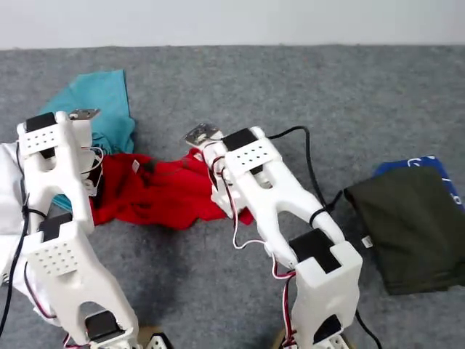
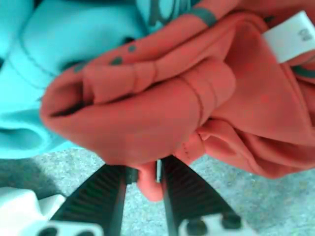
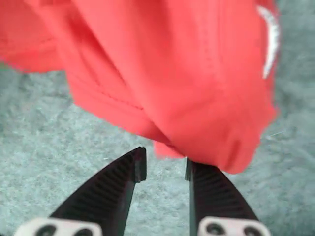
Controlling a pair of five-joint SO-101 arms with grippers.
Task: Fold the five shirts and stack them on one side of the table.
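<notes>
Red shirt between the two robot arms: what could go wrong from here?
Two things, possibly. The left hand pinches a bunched fold of the red shirt, which lies against the teal shirt, so a pull might drag the teal one along. The right hand is open with only the shirt's edge at its tips, so it may close on too little cloth and slip, leaving the shirt crumpled.

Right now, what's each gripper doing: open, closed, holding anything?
Left gripper: closed on the red shirt.
Right gripper: open, with the red shirt's edge just at its fingertips.
</notes>
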